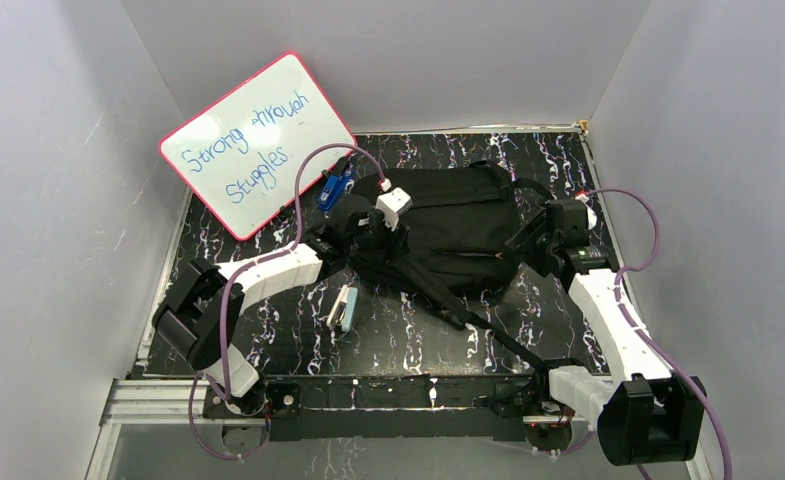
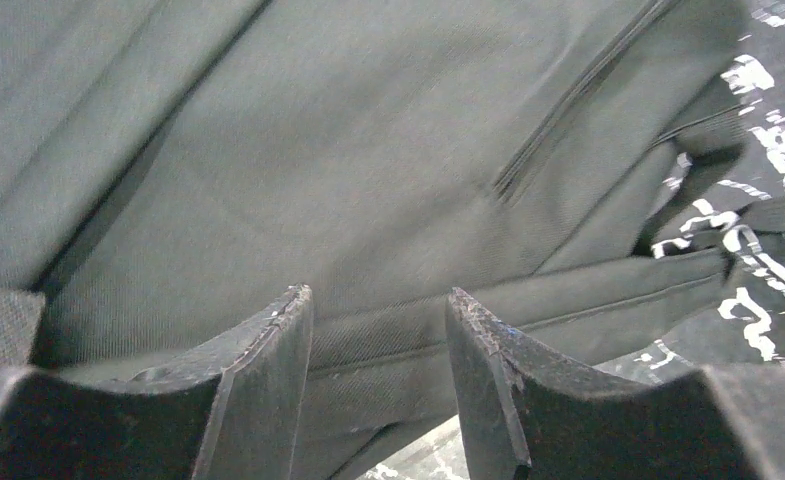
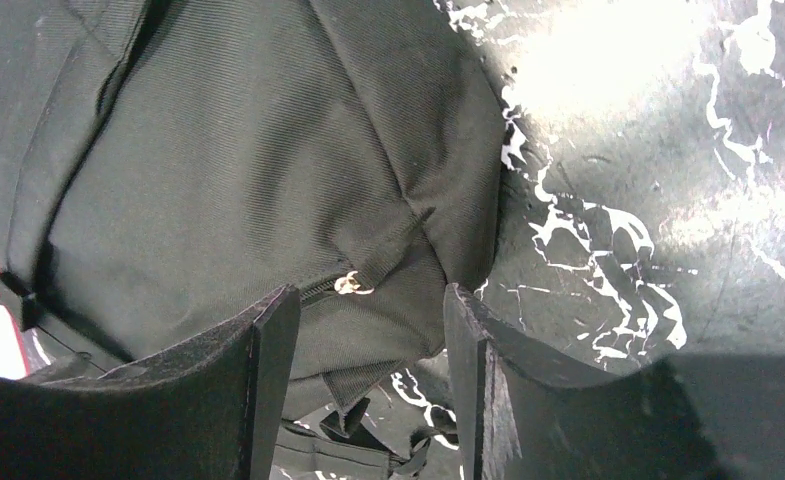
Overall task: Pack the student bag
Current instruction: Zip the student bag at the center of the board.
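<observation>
Spread fingers point(image 2: 258, 390) of the left pincer point(image 2: 378, 300) are standing apart, pinching nothing. Black bag point(image 2: 318, 170) cloth is filling the view just past their tips, and a folded seam is running across the gap between them. Right of this pincer, a patch of the black, white-veined desk point(image 2: 783, 140) is showing.

Likewise the right pincer point(image 3: 368, 295) is gaping and gripping nothing. Just past its tips, a small metal zip pull point(image 3: 348, 283) is lying at the bag's corner. Right of the tips, bare desk is shining under glare.

From above, the bag is lying flat mid-desk between the two pincers, the left pincer hovering at its left edge and the right pincer at its right edge. On the near side of the left pincer, a long strap point(image 1: 468, 320) is running from the bag toward the right arm's base. A small pale-green and white object point(image 1: 343, 308) is lying on the desk near-left of that pincer. Beyond the left pincer, a blue item point(image 1: 335, 187) is sitting beside the bag's far-left corner. Farther left, a pink-rimmed whiteboard point(image 1: 258, 140) with blue handwriting is standing tilted.
</observation>
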